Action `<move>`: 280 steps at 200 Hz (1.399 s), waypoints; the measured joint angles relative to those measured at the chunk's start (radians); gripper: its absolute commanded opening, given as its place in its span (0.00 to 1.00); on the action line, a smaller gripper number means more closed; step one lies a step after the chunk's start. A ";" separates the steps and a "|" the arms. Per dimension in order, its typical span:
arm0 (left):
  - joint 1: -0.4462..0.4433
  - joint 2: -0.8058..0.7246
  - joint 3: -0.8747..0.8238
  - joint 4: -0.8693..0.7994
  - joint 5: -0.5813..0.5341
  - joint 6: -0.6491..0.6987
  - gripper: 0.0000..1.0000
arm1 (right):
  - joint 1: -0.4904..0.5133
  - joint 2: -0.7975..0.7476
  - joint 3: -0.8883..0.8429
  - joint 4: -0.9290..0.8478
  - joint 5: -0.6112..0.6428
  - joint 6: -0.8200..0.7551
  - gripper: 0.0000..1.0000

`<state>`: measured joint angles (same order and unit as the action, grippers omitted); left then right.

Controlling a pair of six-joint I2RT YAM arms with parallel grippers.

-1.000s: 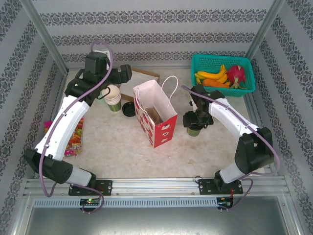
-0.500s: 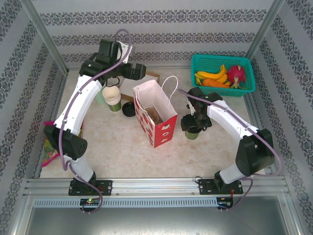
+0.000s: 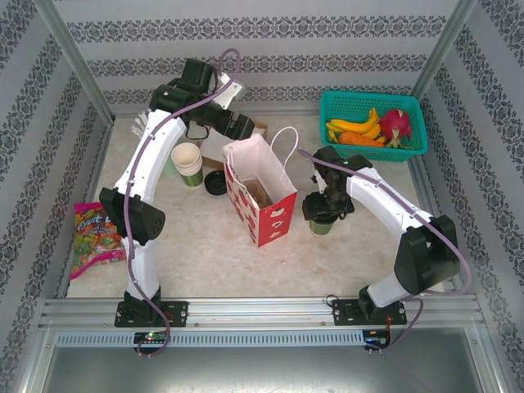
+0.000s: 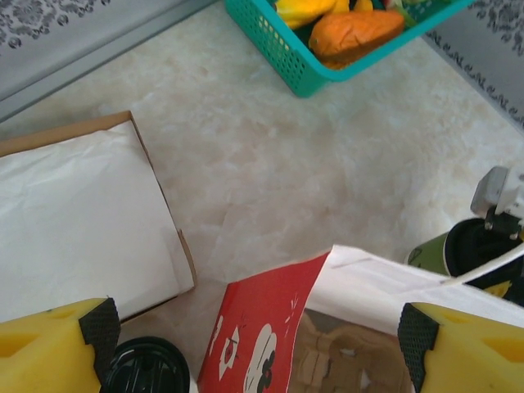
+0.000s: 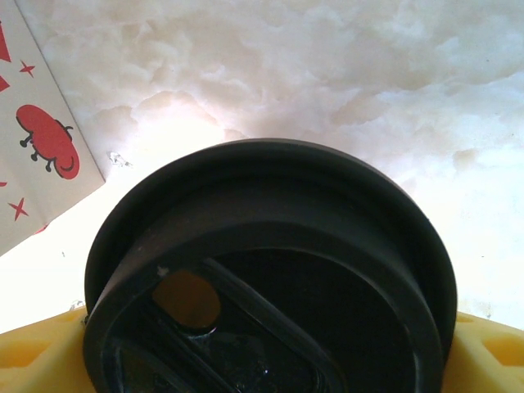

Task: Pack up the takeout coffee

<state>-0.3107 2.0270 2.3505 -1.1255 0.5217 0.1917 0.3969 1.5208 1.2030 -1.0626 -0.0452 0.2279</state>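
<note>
Top view: left arm has swung right since the earlier frame, left gripper (image 3: 240, 128) now above the back rim of the red-and-white paper bag (image 3: 260, 196), no longer over the stack of lidless cups (image 3: 187, 162); candy packet (image 3: 92, 237) at the table (image 3: 205, 246) left edge is uncovered now, arm was over it before; loose black lid (image 3: 216, 183) lies between stack and bag, unchanged; teal basket (image 3: 385, 152) of fruit far right, unchanged; right gripper (image 3: 323, 211) sits on the takeout coffee (image 3: 322, 227), which stands just right of the bag, apart from it, both shifted slightly nearer than before; lifted or not, cannot tell. Left wrist view: yellow fingers (image 4: 49, 348) at both lower corners, claw spread wide, nothing between them but the bag's open mouth below; cardboard box (image 4: 74, 205) lined with white paper at left, loose lid beside the left finger, coffee cup at the right edge behind the bag. Right wrist view: coffee's black lid up close, yellow pads (image 5: 33, 352) against both sides, claw clamped on the cup, bag wall at left
</note>
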 measured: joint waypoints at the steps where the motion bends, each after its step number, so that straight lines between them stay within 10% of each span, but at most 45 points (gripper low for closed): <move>1: 0.000 0.000 0.000 -0.002 0.000 0.002 0.87 | 0.001 0.000 0.000 -0.001 0.000 0.000 0.69; 164: -0.035 0.073 0.011 -0.099 -0.035 0.153 0.20 | 0.014 -0.064 -0.004 -0.019 0.001 0.005 0.66; 280: -0.035 -0.050 -0.197 -0.034 -0.029 -0.034 0.00 | 0.014 -0.146 -0.072 -0.018 0.009 0.033 0.65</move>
<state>-0.3458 1.9770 2.1532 -1.1599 0.4923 0.1574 0.4107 1.3743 1.1313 -1.0801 -0.0364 0.2607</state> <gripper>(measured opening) 0.051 0.816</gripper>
